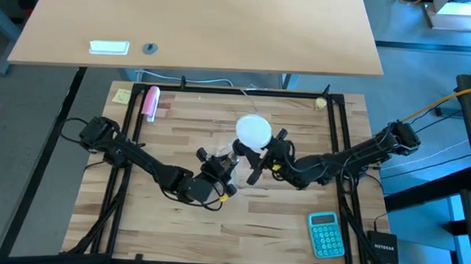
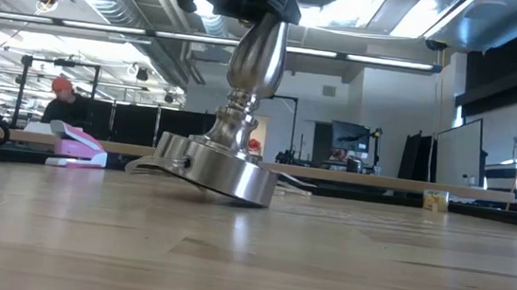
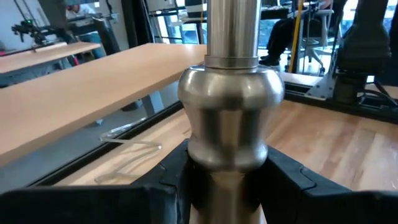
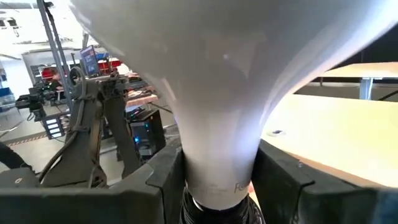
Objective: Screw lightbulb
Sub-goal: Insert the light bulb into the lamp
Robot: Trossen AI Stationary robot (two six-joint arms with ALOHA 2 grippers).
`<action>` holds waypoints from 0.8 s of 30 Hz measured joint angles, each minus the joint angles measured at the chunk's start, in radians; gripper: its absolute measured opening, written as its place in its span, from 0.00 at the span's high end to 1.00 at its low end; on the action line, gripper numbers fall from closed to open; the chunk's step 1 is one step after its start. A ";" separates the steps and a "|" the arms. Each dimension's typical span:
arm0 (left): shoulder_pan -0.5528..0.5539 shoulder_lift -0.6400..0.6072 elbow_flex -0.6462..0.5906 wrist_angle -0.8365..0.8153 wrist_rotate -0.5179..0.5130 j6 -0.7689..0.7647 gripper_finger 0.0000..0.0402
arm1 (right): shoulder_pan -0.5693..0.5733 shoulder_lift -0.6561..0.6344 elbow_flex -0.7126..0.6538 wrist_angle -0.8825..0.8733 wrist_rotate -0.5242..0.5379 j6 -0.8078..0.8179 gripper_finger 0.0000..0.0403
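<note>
The white frosted lightbulb [image 1: 253, 130] stands over the middle of the table, its globe up and its narrow neck [image 4: 217, 143] running down into the black socket [image 4: 214, 213] of the silver lamp stand [image 2: 229, 156]. The stand is tilted; the left edge of its round base [image 2: 213, 171] is raised. I cannot tell whether the lower edge touches the table. My left gripper [image 1: 222, 173] is shut on the stand's stem. My right gripper [image 1: 258, 158] is shut on the bulb's neck. My left gripper pinches the stand's stem [image 3: 214, 180] between its two fingers [image 3: 158, 190], just under the rounded bulge [image 3: 230, 99]. The fingers lie across the stem. The stand is tilted in the hold. My right gripper pinches the bulb's narrow neck [image 4: 217, 165] between its two fingers [image 4: 161, 180], just above the black socket. The fingers lie across the neck, and the globe widens out above them.
A blue calculator [image 1: 326, 234] lies at the near right. A pink stapler [image 1: 150, 102] and a yellow note [image 1: 122, 96] lie at the far left. A black frame rail [image 1: 338, 120] runs round the table. A person [image 2: 62, 93] shows in the room behind.
</note>
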 joint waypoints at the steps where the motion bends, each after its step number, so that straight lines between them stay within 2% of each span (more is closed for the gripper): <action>1: 0.000 0.000 0.000 -0.004 0.007 0.001 0.70 | 0.000 0.000 0.000 0.000 -0.007 -0.004 0.61; 5: 0.000 0.000 0.000 -0.013 0.021 0.004 0.69 | 0.001 0.001 -0.002 0.026 -0.024 -0.075 0.61; 8: -0.004 -0.035 0.001 -0.099 0.090 0.025 0.55 | 0.002 0.002 0.003 0.016 -0.068 -0.077 0.61; 11: -0.006 -0.103 0.010 -0.204 0.174 -0.027 0.40 | 0.000 0.005 0.006 0.017 -0.099 -0.077 0.61; 14: -0.007 -0.168 0.009 -0.357 0.274 -0.110 0.30 | 0.000 0.005 0.006 0.019 -0.111 -0.078 0.61; 18: 0.000 -0.229 -0.003 -0.507 0.442 -0.122 0.27 | 0.000 0.005 0.005 0.018 -0.116 -0.077 0.61; 24: 0.094 -0.277 -0.104 -0.440 0.655 0.017 0.31 | 0.000 0.004 0.005 0.018 -0.130 -0.078 0.61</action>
